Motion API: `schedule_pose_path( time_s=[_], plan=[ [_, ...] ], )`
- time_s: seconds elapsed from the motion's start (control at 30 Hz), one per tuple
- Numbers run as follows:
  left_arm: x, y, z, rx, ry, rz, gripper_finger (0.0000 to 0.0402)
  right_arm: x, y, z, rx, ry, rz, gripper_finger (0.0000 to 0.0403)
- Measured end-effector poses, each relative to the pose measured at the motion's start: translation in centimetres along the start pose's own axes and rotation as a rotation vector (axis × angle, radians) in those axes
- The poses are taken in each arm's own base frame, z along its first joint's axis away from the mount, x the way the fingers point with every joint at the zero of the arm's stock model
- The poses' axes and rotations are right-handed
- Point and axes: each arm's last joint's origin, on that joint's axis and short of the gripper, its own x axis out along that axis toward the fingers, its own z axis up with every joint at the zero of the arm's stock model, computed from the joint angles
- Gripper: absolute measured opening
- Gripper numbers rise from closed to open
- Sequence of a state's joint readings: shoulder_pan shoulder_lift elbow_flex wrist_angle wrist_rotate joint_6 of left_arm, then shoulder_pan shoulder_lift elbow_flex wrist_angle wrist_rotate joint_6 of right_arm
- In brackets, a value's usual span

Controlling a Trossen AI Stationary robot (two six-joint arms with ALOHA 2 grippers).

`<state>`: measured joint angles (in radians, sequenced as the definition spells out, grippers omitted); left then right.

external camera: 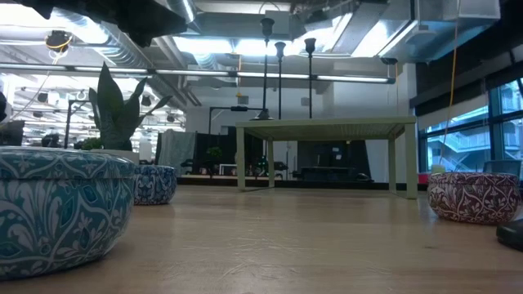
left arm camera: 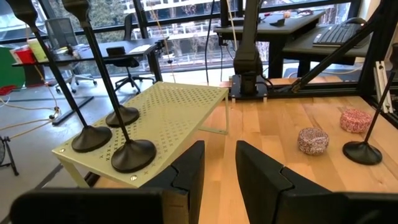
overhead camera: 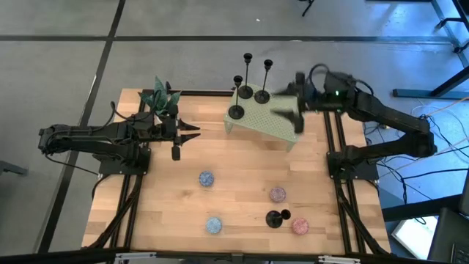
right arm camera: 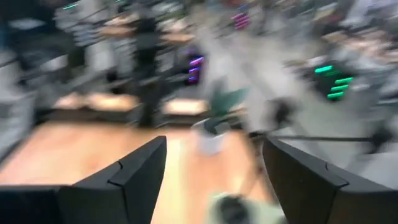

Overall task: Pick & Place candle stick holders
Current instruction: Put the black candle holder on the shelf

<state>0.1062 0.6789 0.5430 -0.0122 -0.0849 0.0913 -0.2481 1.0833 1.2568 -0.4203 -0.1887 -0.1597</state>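
Observation:
Three black candle stick holders stand by their round bases (overhead camera: 236, 112) (overhead camera: 244, 92) (overhead camera: 261, 96) on a pale green perforated stand (overhead camera: 272, 125) at the table's far middle; they also show in the left wrist view (left arm camera: 132, 154). The fourth holder (overhead camera: 275, 218) stands on the table near the front right, and shows in the left wrist view too (left arm camera: 362, 151). My left gripper (overhead camera: 193, 133) is open and empty, left of the stand, pointing at it (left arm camera: 217, 174). My right gripper (overhead camera: 293, 117) is open and empty above the stand's right end, blurred (right arm camera: 214, 162).
Two blue patterned bowls (overhead camera: 206, 178) (overhead camera: 213, 224), a pink one (overhead camera: 277, 194) and a red one (overhead camera: 300, 226) sit on the table's near half. A potted plant (overhead camera: 161, 95) stands at the far left corner. Bare wood lies between the stand and the bowls.

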Motion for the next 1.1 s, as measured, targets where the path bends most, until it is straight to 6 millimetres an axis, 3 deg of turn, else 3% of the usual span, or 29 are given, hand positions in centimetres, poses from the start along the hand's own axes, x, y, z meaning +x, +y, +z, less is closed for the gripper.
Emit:
schedule_pose_path(
  time_s=[0.2, 0.37, 0.53, 0.8, 1.1],
  plan=[
    [0.0, 0.0, 0.0, -0.006, 0.001, 0.000, 0.0086, -0.7, 4.8, -0.9, 0.057, 0.129, 0.349, 0.0271],
    [0.0, 0.0, 0.0, -0.062, 0.000, 0.000, 0.0086, -1.0, 7.7, -1.4, 0.052, 0.208, 0.505, 0.0271],
    [0.0, 0.0, 0.0, -0.096, 0.001, 0.000, 0.0086, -1.1, 9.6, -2.2, 0.076, 0.276, 0.516, 0.0272],
    [0.0, 0.0, -0.1, -0.107, 0.009, 0.000, 0.0086, -0.4, 12.6, -6.5, 0.156, 0.478, 0.562, 0.0272],
    [0.0, 0.0, -0.1, -0.134, 0.009, 0.000, 0.0086, -0.5, 16.8, -10.2, 0.091, 0.479, 0.718, 0.0272]
  ],
)
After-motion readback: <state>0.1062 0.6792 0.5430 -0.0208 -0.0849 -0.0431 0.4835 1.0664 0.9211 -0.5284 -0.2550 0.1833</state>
